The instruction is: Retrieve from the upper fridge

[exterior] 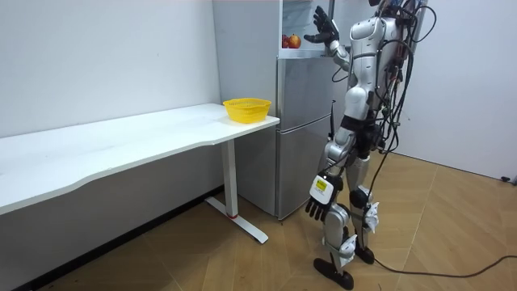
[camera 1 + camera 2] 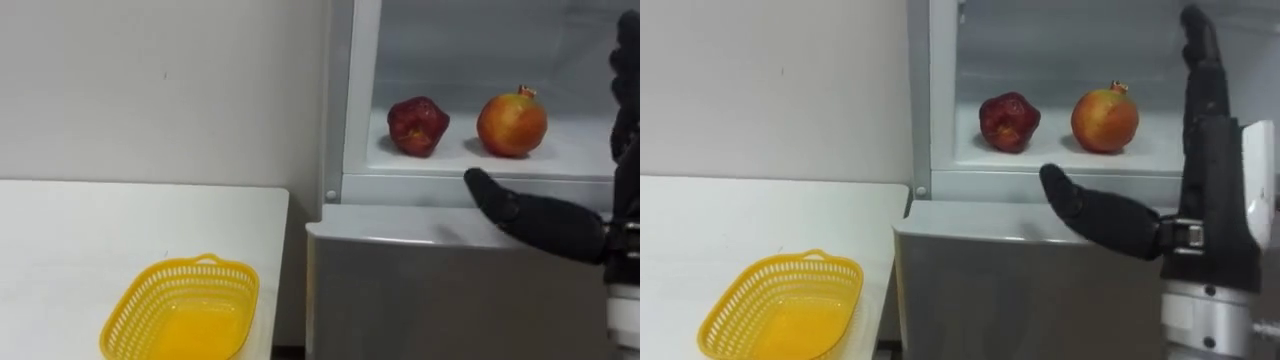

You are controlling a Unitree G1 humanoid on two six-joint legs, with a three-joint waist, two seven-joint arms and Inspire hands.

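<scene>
1. The robot stands upright on the wooden floor (image 1: 452, 226), close in front of a silver fridge (image 1: 300, 121), at the end of a long white table (image 1: 121, 145).
2. The fridge's upper compartment stands open, and its white shelf (image 2: 575, 155) is lit. The lower door (image 2: 450, 300) is closed.
3. Two fruits sit on that shelf, apart from each other. A dark red, lumpy fruit (image 2: 418, 126) is on the left and an orange-red pomegranate (image 2: 512, 123) on the right, its small crown pointing up.
4. The right hand (image 2: 1212, 180) is raised in front of the open compartment, to the right of the fruits. Its fingers (image 2: 1200, 60) are straight and point upward, and its thumb (image 2: 1095, 212) is stretched out to the left, below the shelf edge.
5. That hand holds nothing. It touches neither fruit, and the pomegranate is the nearer of the two.
6. In the room view the left hand (image 1: 317, 208) hangs low beside the thigh, with its fingers loose and empty.
7. A yellow plastic mesh basket (image 2: 215, 268) sits on the table near the corner closest to the fridge, with nothing in it.
8. A plain pale wall (image 2: 150, 80) runs behind the table.
</scene>
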